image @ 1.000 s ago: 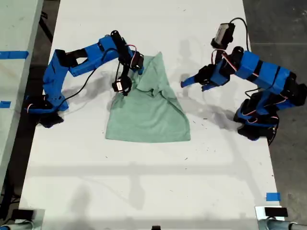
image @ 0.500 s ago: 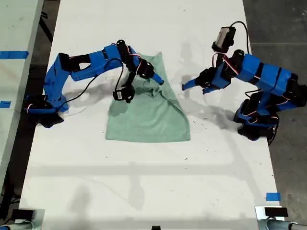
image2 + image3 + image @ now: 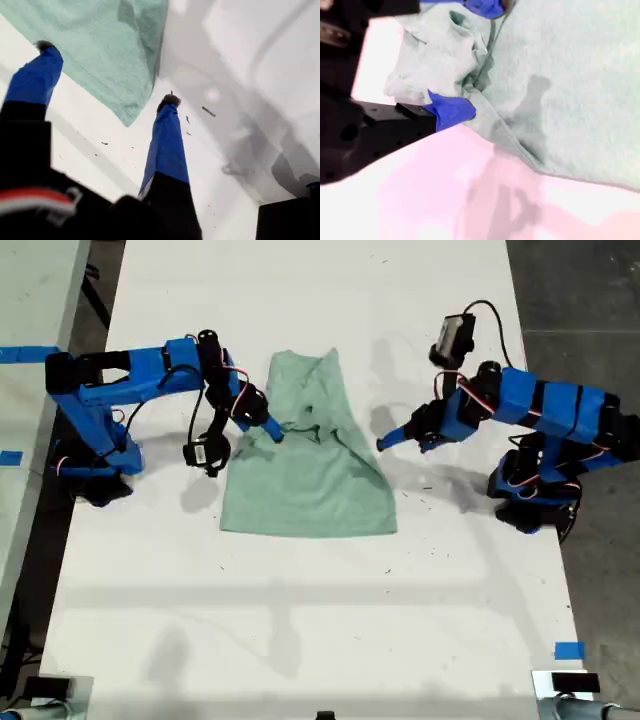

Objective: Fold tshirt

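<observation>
While you look at the exterior view, note the tshirt (image 3: pixel 310 475) lies on the white table (image 3: pixel 300 620) a bit toward 12 o'clock from the table's centre. Its straight hem is at 6 o'clock and the cloth narrows toward 12 o'clock. The lower part lies flat. The upper part is rumpled, w/ folds and a raised ridge running from about the middle out toward 3 o'clock. My second gripper (image 3: pixel 272 430) comes in from 9 o'clock of the shirt and sits at the cloth's edge on that side, about halfway up. In the second wrist view its jaws stand apart, w/ a bunched wad of the mint cloth (image 3: pixel 570 75) lying between the two blue fingers (image 3: pixel 451 111). One finger's tip rests at the cloth's border next to bare table, so my second gripper (image 3: pixel 470 60) isn't squeezed together. My first gripper (image 3: pixel 385 443) sits at 3 o'clock of the shirt in the exterior view, near the cloth's edge but apart from it. The first wrist view shows my first gripper (image 3: pixel 107 74) w/ jaws wide apart and nothing held. It looks down at a corner of the tshirt (image 3: pixel 100 45), w/ bare table around it. A strip of blue tape (image 3: pixel 568 650) sticks to the table toward 5 o'clock in the exterior view.
</observation>
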`<action>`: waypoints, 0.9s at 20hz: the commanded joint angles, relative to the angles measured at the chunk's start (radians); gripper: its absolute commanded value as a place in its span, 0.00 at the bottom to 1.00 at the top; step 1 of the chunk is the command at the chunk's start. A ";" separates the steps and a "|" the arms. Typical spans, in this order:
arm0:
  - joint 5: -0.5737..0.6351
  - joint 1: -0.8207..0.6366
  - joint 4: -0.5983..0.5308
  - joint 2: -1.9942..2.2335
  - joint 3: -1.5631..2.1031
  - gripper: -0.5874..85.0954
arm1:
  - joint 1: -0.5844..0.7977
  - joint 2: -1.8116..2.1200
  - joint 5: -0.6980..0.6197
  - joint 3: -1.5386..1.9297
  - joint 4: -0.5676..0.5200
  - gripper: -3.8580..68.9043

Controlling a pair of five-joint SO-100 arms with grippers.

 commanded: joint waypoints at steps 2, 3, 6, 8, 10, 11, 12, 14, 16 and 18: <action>-0.156 0.115 -0.023 0.115 0.138 0.30 | -0.083 -0.003 0.017 0.041 -0.084 0.53; -0.190 0.144 -0.034 0.124 0.175 0.30 | -0.106 -0.025 0.021 0.051 -0.104 0.53; -0.273 0.229 -0.087 0.192 0.275 0.30 | -0.166 -0.117 0.029 0.072 -0.175 0.53; -0.314 0.253 -0.121 0.229 0.341 0.30 | -0.193 -0.206 0.028 0.084 -0.227 0.53; -0.339 0.268 -0.170 0.259 0.393 0.29 | -0.209 -0.314 0.020 0.092 -0.288 0.53; -0.345 0.275 -0.176 0.261 0.400 0.29 | -0.216 -0.370 0.018 0.094 -0.319 0.53; -0.350 0.281 -0.176 0.258 0.402 0.29 | -0.221 -0.413 0.018 0.095 -0.344 0.53; -0.356 0.288 -0.189 0.253 0.403 0.28 | -0.224 -0.471 0.020 0.107 -0.390 0.53; -0.357 0.290 -0.199 0.239 0.396 0.28 | -0.222 -0.534 0.026 0.112 -0.422 0.51; -0.356 0.293 -0.201 0.224 0.383 0.28 | -0.229 -0.586 0.031 0.097 -0.446 0.45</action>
